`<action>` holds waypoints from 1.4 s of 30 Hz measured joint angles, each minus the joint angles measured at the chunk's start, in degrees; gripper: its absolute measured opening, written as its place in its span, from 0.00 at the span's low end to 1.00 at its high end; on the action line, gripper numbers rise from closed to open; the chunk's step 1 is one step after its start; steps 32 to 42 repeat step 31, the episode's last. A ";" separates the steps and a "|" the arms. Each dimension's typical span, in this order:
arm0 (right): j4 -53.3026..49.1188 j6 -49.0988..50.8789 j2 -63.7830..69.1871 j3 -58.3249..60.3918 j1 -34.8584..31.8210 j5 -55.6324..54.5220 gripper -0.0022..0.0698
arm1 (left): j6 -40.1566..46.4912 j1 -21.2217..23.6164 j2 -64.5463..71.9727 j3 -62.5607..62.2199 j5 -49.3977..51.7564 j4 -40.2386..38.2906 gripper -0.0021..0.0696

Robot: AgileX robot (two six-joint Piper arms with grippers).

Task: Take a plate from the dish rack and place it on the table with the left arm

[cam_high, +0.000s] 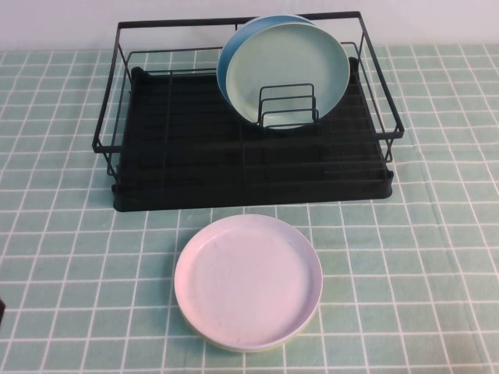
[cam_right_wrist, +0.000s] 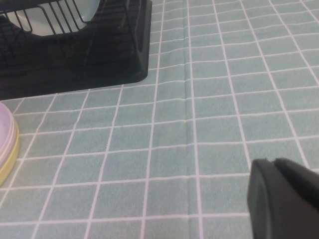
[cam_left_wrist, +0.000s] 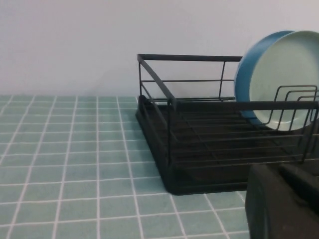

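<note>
The pale pink plate [cam_high: 248, 282] lies flat on a yellow plate on the mint-green grid cloth of the table [cam_high: 70, 257], just in front of the black wire dish rack [cam_high: 195, 171]. Its edge also shows in the right wrist view [cam_right_wrist: 6, 144]. My left gripper [cam_left_wrist: 281, 172] is shut and empty, well above the cloth at the rack's left front corner [cam_left_wrist: 169, 179]. Only a dark sliver of the left arm [cam_high: 1, 312] shows at the high view's left edge. My right gripper [cam_right_wrist: 276, 162] is shut and empty, low over the cloth to the right of the plate.
A mint-green plate [cam_high: 296, 66] stands upright in the rack's wire dividers with a blue plate [cam_high: 230, 54] behind it. Both show in the left wrist view [cam_left_wrist: 289, 74]. A pale wall runs behind the table.
</note>
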 joint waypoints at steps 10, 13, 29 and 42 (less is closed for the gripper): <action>0.19 0.00 0.00 0.00 0.00 0.09 0.00 | -11.27 7.92 -5.69 0.05 17.04 8.21 0.03; 0.19 0.00 0.00 0.00 0.00 0.09 0.00 | -11.71 8.04 -5.69 0.05 21.34 8.41 0.03; 0.19 0.00 0.00 0.00 0.00 0.09 0.00 | -11.26 8.26 -5.69 0.05 22.61 8.41 0.03; 0.19 0.00 0.00 0.00 0.00 0.09 0.00 | -11.42 8.26 -5.69 0.05 22.61 8.41 0.03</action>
